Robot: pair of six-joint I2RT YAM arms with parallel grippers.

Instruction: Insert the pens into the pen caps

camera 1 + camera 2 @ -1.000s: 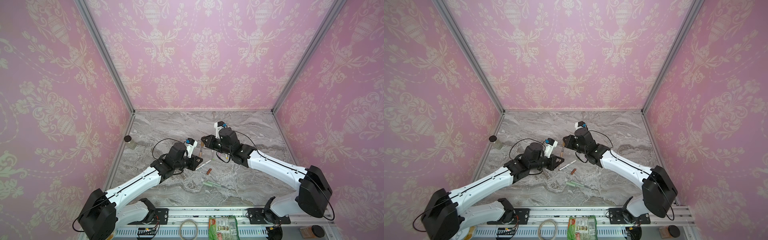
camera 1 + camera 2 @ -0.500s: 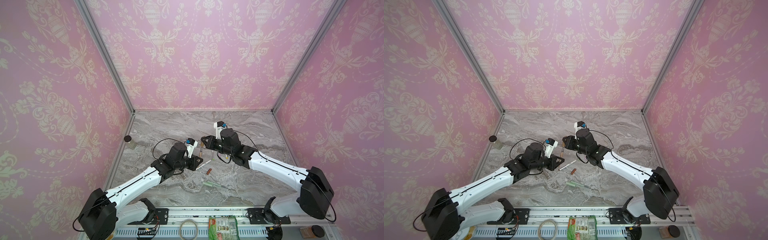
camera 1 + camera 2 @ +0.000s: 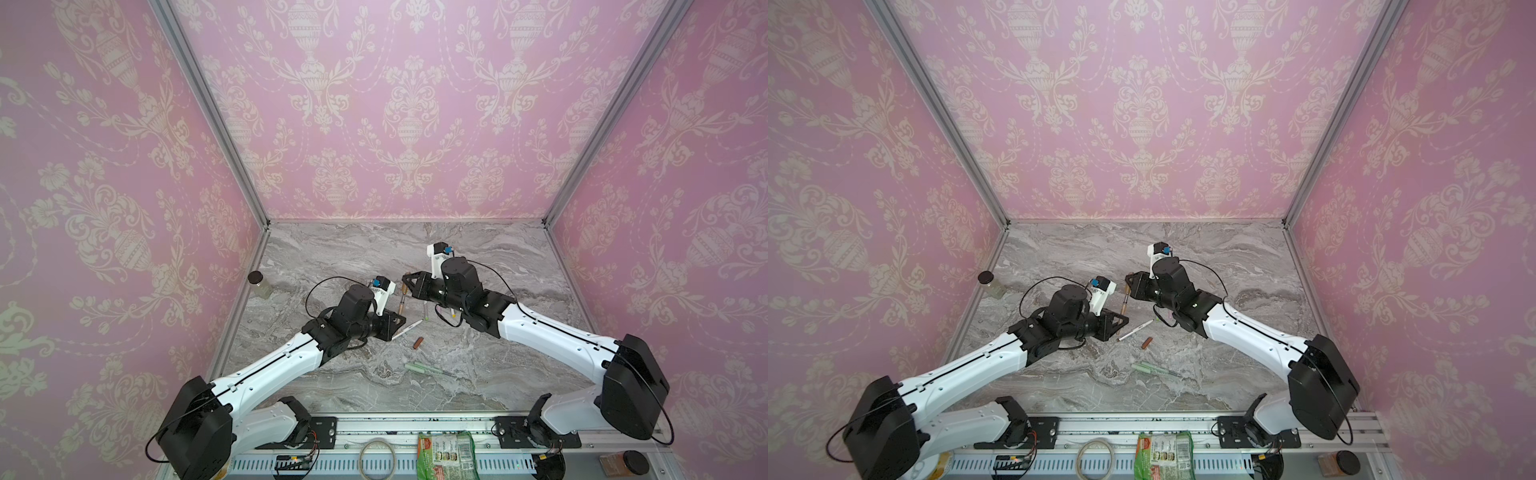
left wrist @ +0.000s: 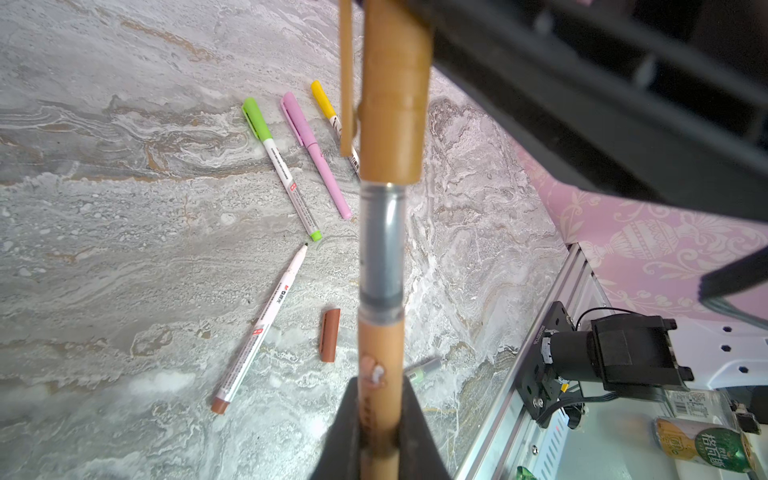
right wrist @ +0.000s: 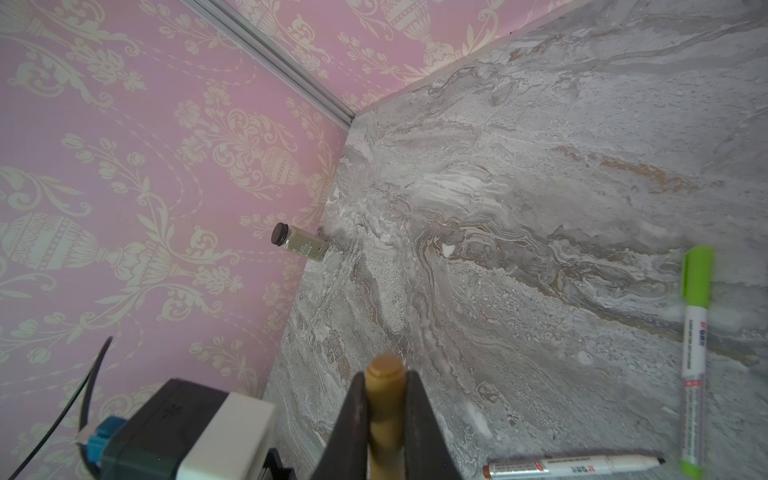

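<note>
Left gripper [image 4: 380, 419]: the fingers [image 4: 415, 428] are closed on the barrel of the tan pen [image 4: 380, 345], towards its rear end.
Right gripper [image 5: 384, 399]: the fingers [image 5: 419, 415] are closed on the tan cap [image 4: 395, 104], whose closed end shows between them in the right wrist view.
Tan pen: it is held in the air over the middle of the table [image 3: 498, 374], between the two grippers.
Long axis: it runs near to far, with the barrel at the near end in the left gripper and the cap at the far end in the right gripper; pen and cap are seen in one line.
Key relation: the cap lies straight beyond the left fingers along that axis. The tip is hidden inside the cap mouth, but a grey neck [image 4: 381, 249] is bare between cap rim and barrel, so the cap is judged not yet seated.
Next move: a straight push along the axis is judged to be needed; a sideways offset could jam the cap.
Loose pen [image 4: 266, 324]: it lies uncapped just right of the left gripper, with the brown cap [image 4: 330, 334] close beside it; the left arm is nearer.
Capped pens [image 4: 316, 153]: green, pink and yellow are laid side by side farther right, partly under the right arm.
Sage pen [image 3: 424, 370]: it lies nearer the front edge; whether it is capped cannot be told.
</note>
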